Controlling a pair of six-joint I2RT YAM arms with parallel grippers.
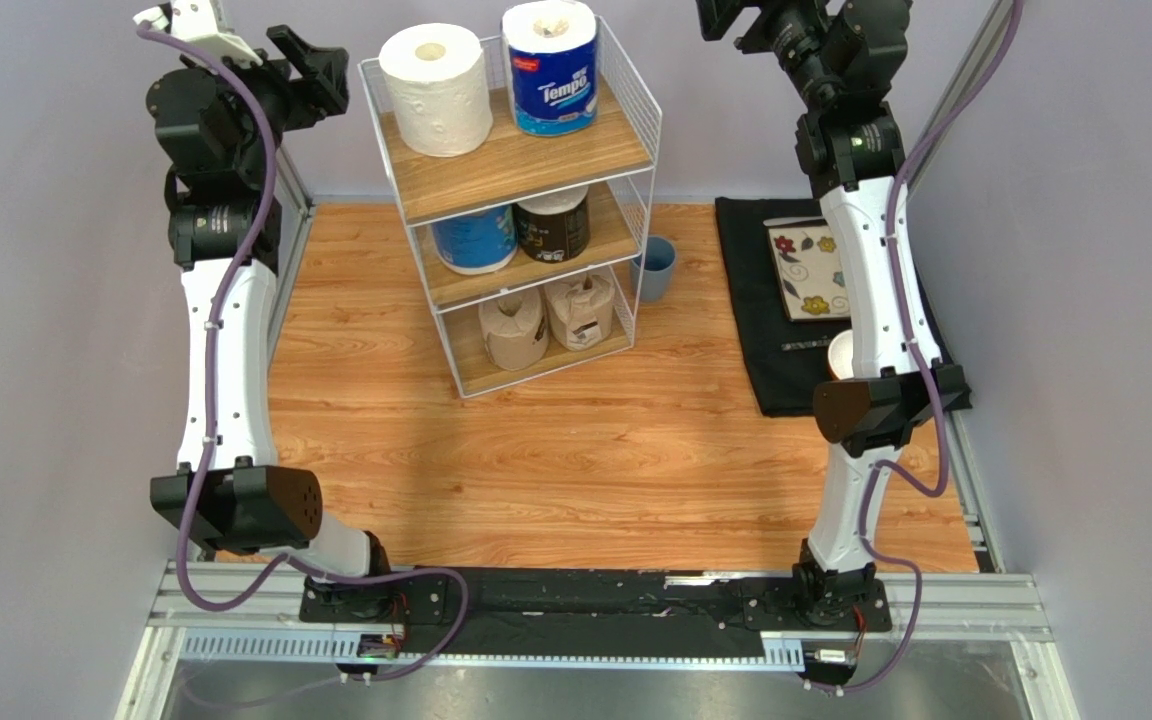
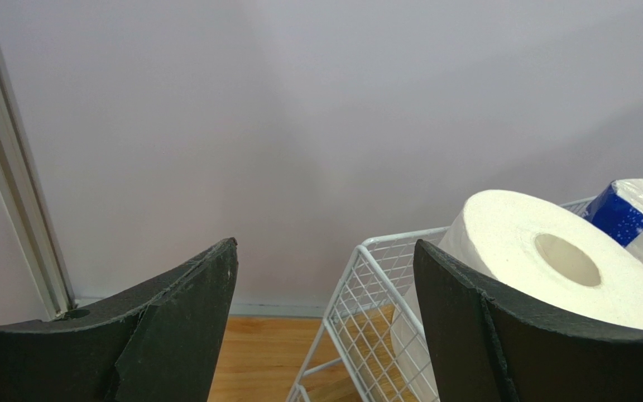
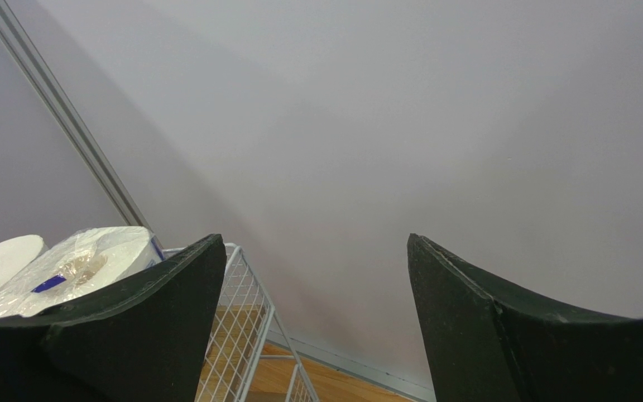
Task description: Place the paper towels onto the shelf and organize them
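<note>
We see six cylindrical paper towels (image 1: 437, 87) paired on the white wire shelf (image 1: 522, 158) of wooden tiers: white and glossy blue on top, blue and dark midway, crumpled brown below. The left end effector (image 2: 325, 245) and right end effector (image 3: 314, 239) flank it, jaws apart, empty.

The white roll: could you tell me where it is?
Top view: the white roll stands on the top board of the shelf, left of the blue-wrapped roll.
</note>
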